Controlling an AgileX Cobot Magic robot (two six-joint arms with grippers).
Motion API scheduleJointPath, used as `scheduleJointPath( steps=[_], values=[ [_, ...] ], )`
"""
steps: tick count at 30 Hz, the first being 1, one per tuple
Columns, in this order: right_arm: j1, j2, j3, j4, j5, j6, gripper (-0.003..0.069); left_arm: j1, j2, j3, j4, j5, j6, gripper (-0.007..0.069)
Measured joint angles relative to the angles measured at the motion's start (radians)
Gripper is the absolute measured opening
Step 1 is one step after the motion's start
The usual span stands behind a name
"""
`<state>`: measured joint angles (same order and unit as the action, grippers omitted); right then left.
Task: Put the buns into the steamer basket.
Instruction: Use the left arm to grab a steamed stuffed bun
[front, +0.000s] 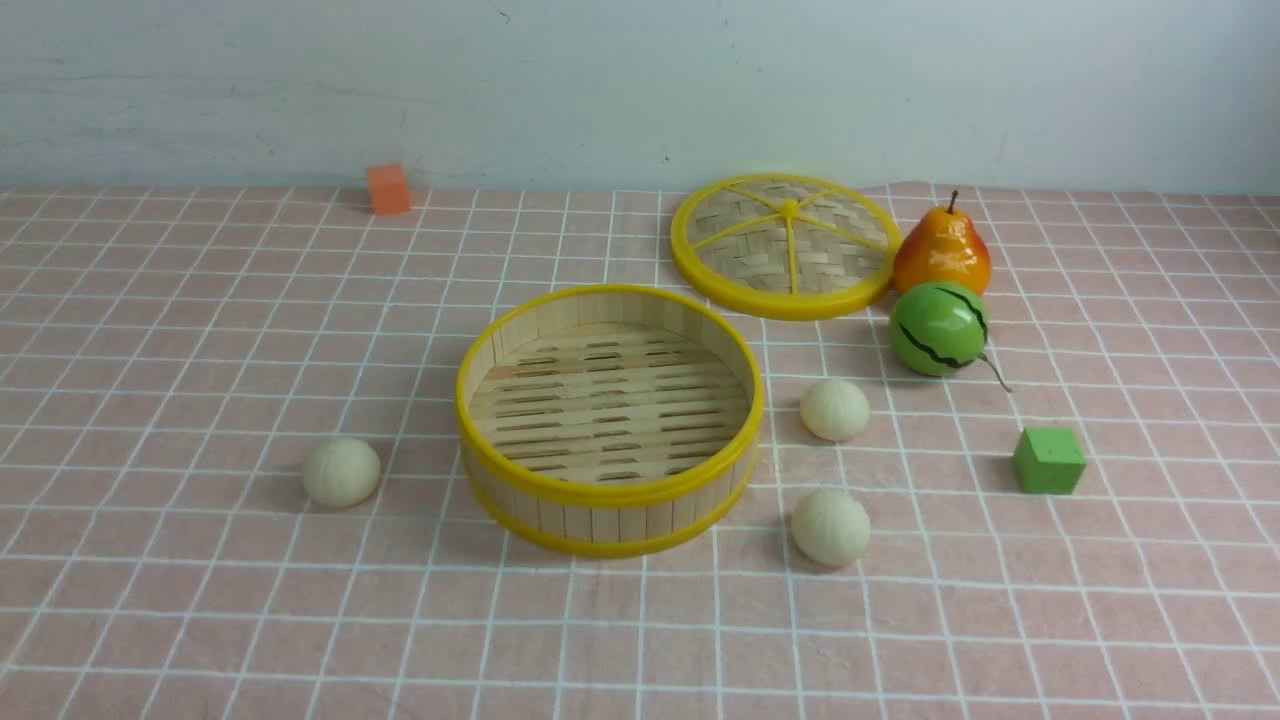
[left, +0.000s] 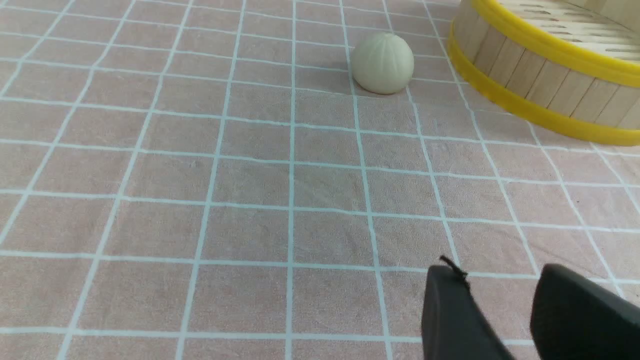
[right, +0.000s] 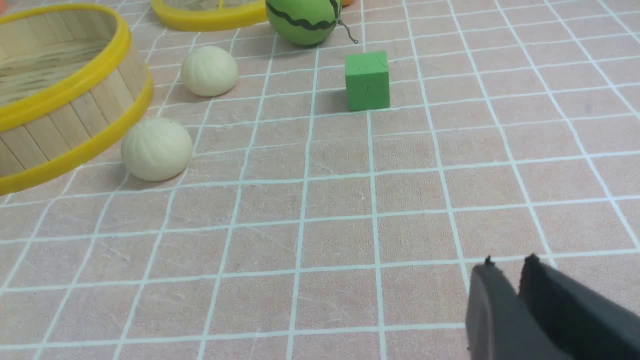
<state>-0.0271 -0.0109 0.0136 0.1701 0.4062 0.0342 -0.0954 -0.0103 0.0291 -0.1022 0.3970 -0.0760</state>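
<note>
The steamer basket (front: 610, 492) stands empty in the middle of the pink checked cloth. One bun (front: 341, 471) lies to its left, and two buns (front: 834, 409) (front: 831, 526) lie to its right. Neither gripper shows in the front view. In the left wrist view my left gripper (left: 500, 272) is open and empty, well short of the left bun (left: 382, 63) beside the basket wall (left: 540, 80). In the right wrist view my right gripper (right: 510, 263) is slightly open and empty, far from the two buns (right: 209, 70) (right: 156, 148) and the basket (right: 75, 120).
The flat woven lid (front: 786, 245) lies behind the basket on the right. A pear (front: 941, 251) and a green striped melon (front: 939, 328) sit next to it. A green cube (front: 1048, 460) is right of the buns. An orange cube (front: 388, 188) sits at the far edge.
</note>
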Motion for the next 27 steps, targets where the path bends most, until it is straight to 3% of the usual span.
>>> scheduleJointPath(
  steps=[27],
  values=[
    [0.0, 0.0, 0.0, -0.001, 0.0, 0.0, 0.011, 0.0, 0.0, 0.0, 0.003, 0.0, 0.0, 0.0237]
  ],
)
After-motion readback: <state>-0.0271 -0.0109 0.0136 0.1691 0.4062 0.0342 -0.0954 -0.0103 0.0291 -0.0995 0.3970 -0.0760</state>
